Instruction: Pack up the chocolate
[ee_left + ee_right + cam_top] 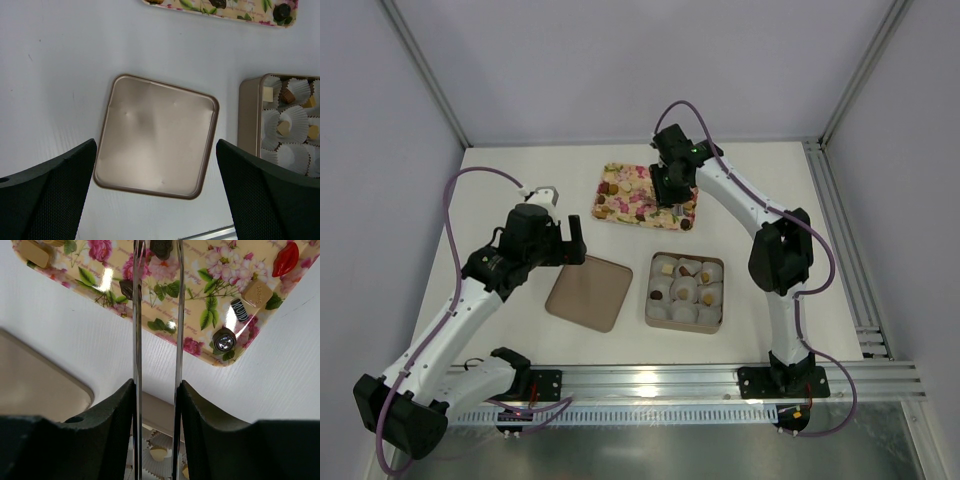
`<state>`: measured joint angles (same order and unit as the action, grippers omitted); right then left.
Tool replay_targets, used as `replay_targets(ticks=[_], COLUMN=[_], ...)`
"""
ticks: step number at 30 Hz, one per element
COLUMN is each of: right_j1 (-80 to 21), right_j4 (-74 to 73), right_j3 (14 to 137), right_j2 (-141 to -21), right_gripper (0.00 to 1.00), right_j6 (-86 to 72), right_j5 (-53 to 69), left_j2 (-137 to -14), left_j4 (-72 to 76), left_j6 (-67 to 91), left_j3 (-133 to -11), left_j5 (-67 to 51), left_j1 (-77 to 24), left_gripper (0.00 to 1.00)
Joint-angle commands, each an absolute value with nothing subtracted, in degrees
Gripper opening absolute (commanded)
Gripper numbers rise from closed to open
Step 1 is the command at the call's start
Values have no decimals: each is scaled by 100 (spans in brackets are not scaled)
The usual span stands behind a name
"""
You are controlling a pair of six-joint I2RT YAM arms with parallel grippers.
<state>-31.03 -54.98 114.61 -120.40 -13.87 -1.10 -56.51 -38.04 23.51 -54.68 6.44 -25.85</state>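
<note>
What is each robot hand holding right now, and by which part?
The right hand clamps metal tongs by their two blades, behind the tips, which straddle a dark chocolate on the floral tray. The left hand is open, holding nothing.

Pink-floral cream tray (215, 270); bronze lid (155, 135); white cups (295, 125); brown chocolate (287, 96).

Looks like a robot lab test cell. Bare white table (520, 180) boxed in by plain pale walls (620, 60) and grey metal posts (423, 70). Left arm (470, 300) and right arm (760, 215) bolted to an aluminium rail (660, 378) at the near edge, purple cables (446, 215) looping off both. Slotted framing (840, 230) down the right side, ribbed cable duct (650, 412) and sheet metal (670, 450) in front. Flat, even lighting throughout.
</note>
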Motion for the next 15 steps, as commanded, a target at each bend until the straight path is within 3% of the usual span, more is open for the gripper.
replay_targets(ticks=[1,15], right_j1=[-3146,-3138], right_j4=[-5317,-5378], right_j3=[11461,11426], right_j2=[-11927,-11900], right_gripper=[42,41], right_j6=[-1397,-1380], right_j5=[-79,-70], left_j2=[-5651,-5669], left_j4=[-3762,-3770], left_j6=[2294,2285], left_j3=[-5625,-5643], left_j5=[703,677], left_j1=[-2566,-2566], left_gripper=[100,100])
